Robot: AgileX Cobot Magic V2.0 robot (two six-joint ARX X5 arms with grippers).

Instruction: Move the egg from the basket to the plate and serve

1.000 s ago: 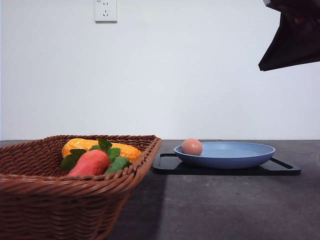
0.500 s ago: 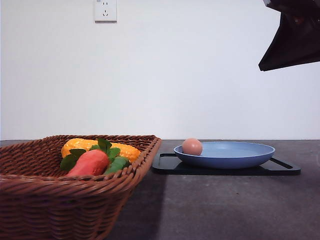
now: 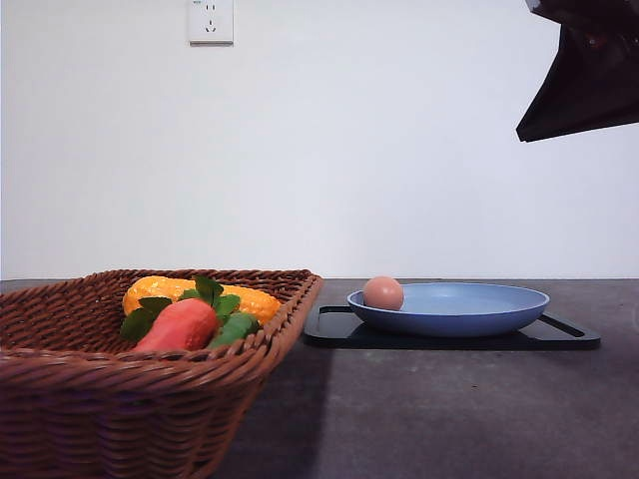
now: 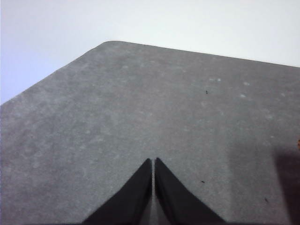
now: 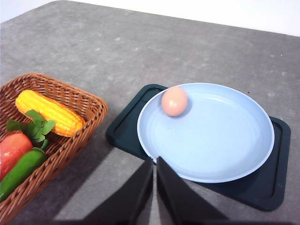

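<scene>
My right hand [image 5: 154, 161] hangs above the grey tabletop [image 5: 93, 42] with its two dark fingers pressed together, holding nothing, their roots cut off by the frame edge. My left hand [image 4: 153, 161] is the same, fingers together and empty over bare tabletop. From the front, the nearest thing is the basket [image 3: 150, 399], its near wall and left side running out of frame; inside it a carrot-like vegetable [image 3: 180, 325] with green leaves lies before a corn cob [image 3: 165, 290], both partly hidden by the braided rim. From my right wrist I also see a green vegetable [image 5: 21, 169] there, its end cut off. Beyond the basket, just beside it, is the black tray [image 5: 269, 190], and on it the plate [image 5: 220, 140]. The egg [image 5: 174, 101] rests inside the plate against the rim on the side nearer the basket; I cannot tell which way its long axis runs. A wall socket [image 3: 211, 21] sits on the far wall; I can read no writing on it.
</scene>
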